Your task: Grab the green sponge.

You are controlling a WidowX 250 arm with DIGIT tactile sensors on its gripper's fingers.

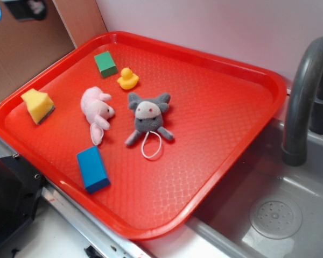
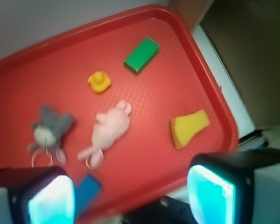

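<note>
We have the sponge (image 1: 37, 105) lying alone near the left rim of the red tray (image 1: 215, 80), well apart from the other toys, so nothing crowds a grip on it. In the wrist view it shows as a yellow wedge (image 2: 189, 128) close to the tray's right edge. Its dark scouring face seems to sit low on one side in the exterior view.

Our pincer (image 2: 130, 196) hangs high above the tray, its jaws spread wide and empty, with one pad (image 2: 51, 200) at the lower left and the other at the lower right. The sponge lies ahead of the right-hand pad, not between the two, so we judge the approach has barely begun and we must shift sideways before we descend.

The green block (image 1: 105, 63), duck (image 1: 128, 79), pink plush (image 1: 97, 110), grey plush (image 1: 147, 115) and blue block (image 1: 92, 169) sit clear of that path.
</note>
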